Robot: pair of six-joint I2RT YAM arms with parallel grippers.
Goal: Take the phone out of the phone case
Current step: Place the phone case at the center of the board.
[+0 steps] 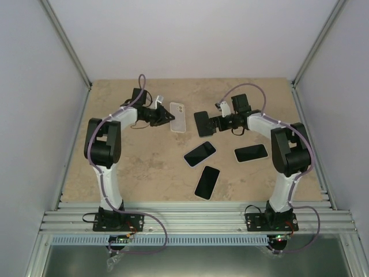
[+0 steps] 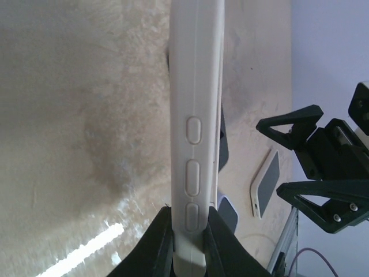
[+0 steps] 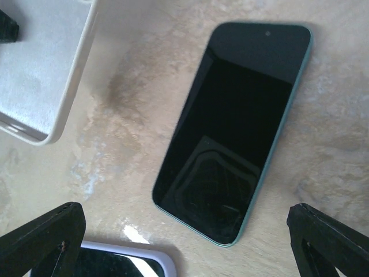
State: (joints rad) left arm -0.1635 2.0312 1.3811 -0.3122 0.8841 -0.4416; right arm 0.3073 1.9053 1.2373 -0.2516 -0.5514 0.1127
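Mottled beige surface point(image 1: 144, 167): your left end effector point(image 2: 189, 218) clenched the smooth white phone case point(image 2: 196, 86) edge-on; your right end effector point(image 3: 185, 234) hung released over the glossy dark phone point(image 3: 236, 121).

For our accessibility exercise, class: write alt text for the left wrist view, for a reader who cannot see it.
A white case, seen edge-on with three side buttons, is clamped around the middle of its long side in the left gripper's jaws, a beige table behind. At right, the right gripper's jaws stand open near a phone lying on the table.
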